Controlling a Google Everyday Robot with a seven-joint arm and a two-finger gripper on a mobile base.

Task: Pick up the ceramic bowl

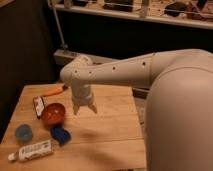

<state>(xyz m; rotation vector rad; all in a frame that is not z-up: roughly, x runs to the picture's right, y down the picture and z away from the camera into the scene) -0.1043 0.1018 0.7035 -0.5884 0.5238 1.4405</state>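
Note:
The ceramic bowl [53,113] is a small glossy orange-red bowl standing on the wooden table [107,140] at its left side. My gripper [84,108] hangs from the white arm just to the right of the bowl, fingers pointing down and spread apart, above the table and holding nothing. It does not touch the bowl.
A small blue cup [23,132] stands left of the bowl. A dark blue flat object [60,134] lies in front of it. A white tube [32,150] lies near the front left edge. A red-and-white packet [39,106] and an orange-handled tool [54,91] lie behind.

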